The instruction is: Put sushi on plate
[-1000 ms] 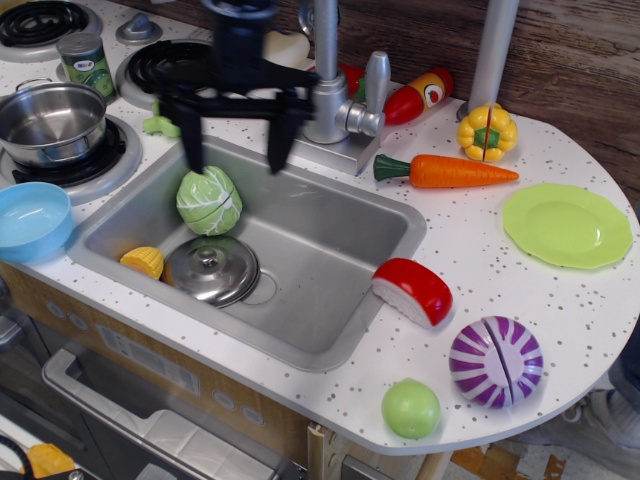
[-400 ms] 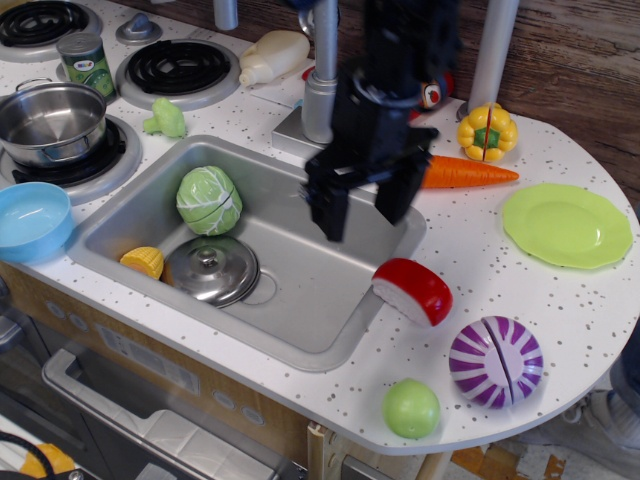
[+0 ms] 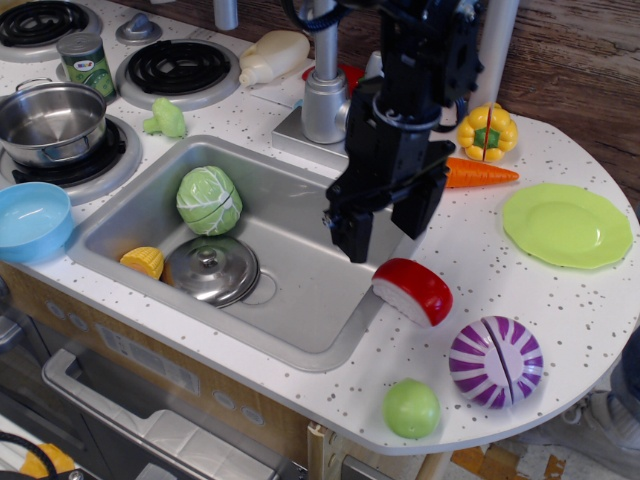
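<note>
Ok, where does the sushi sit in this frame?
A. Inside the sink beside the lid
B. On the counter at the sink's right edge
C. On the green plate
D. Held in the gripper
B: the sushi lies on the speckled counter by the sink rim, below the open, empty gripper, apart from the plate.

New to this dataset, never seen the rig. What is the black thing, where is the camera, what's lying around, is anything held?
One fixed camera looks down at a toy kitchen counter from the front. The black thing is a robot arm; its gripper hangs open and empty over the right edge of the sink, holding nothing. Just below it lies the sushi, red top on a white base. The light-green plate sits farther right, bare. Also around: a carrot, a yellow pepper, a purple striped ball, a green ball, a blue bowl, a pot. In the sink: a cabbage and a lid.
</note>
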Available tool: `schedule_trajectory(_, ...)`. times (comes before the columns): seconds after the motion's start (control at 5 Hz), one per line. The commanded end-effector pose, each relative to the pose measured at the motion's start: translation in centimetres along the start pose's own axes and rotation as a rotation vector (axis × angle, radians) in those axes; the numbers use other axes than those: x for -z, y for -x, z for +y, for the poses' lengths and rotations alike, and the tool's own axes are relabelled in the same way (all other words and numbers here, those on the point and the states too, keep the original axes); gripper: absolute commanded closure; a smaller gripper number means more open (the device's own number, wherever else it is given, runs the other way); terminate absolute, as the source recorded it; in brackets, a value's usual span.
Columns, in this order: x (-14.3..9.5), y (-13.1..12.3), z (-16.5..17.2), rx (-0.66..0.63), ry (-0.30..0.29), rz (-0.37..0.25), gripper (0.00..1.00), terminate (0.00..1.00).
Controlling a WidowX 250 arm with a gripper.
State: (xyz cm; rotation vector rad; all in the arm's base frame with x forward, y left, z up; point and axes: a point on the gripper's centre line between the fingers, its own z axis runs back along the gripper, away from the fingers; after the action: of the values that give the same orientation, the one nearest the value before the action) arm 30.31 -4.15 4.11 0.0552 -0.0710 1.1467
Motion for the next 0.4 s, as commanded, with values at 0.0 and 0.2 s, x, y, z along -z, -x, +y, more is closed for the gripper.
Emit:
schedule_trajectory(0.0,-0.86,1.36,-0.36,0.019,0.078,0.022,0.00,0.00)
schedule_trajectory(0.2,-0.40,2.20,-0.60,0.031,0.097,0.034,0.00,0.00)
